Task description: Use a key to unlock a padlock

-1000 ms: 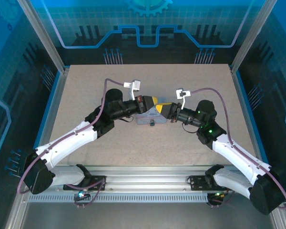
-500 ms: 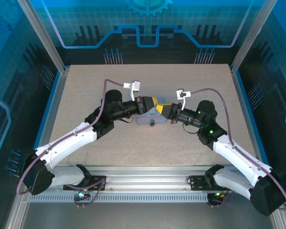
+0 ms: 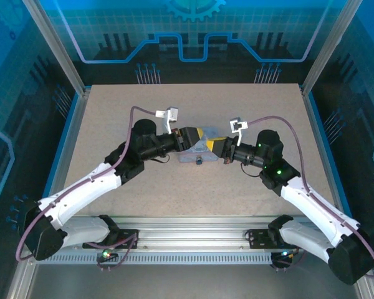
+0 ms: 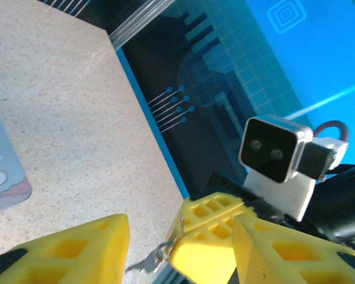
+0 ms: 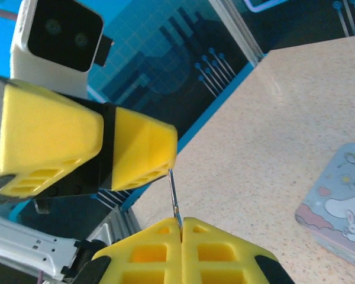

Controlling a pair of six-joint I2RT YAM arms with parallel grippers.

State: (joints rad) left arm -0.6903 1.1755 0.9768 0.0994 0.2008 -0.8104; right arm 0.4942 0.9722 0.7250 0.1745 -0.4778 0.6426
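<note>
Top external view. Left gripper (image 3: 195,133), yellow foam pads: jaws parted, tips just beside the right gripper's, above the tin. Pale blue rectangular tin (image 3: 188,156), printed with a white cartoon rabbit: flat on the speckled beige table (image 3: 112,124). Tiny dark-grey metal padlock (image 3: 199,161): at the tin's near edge. Right gripper (image 3: 214,144): pads pressed together on a thin silver key (image 5: 173,192), blade pointing at a left fingertip.
</note>
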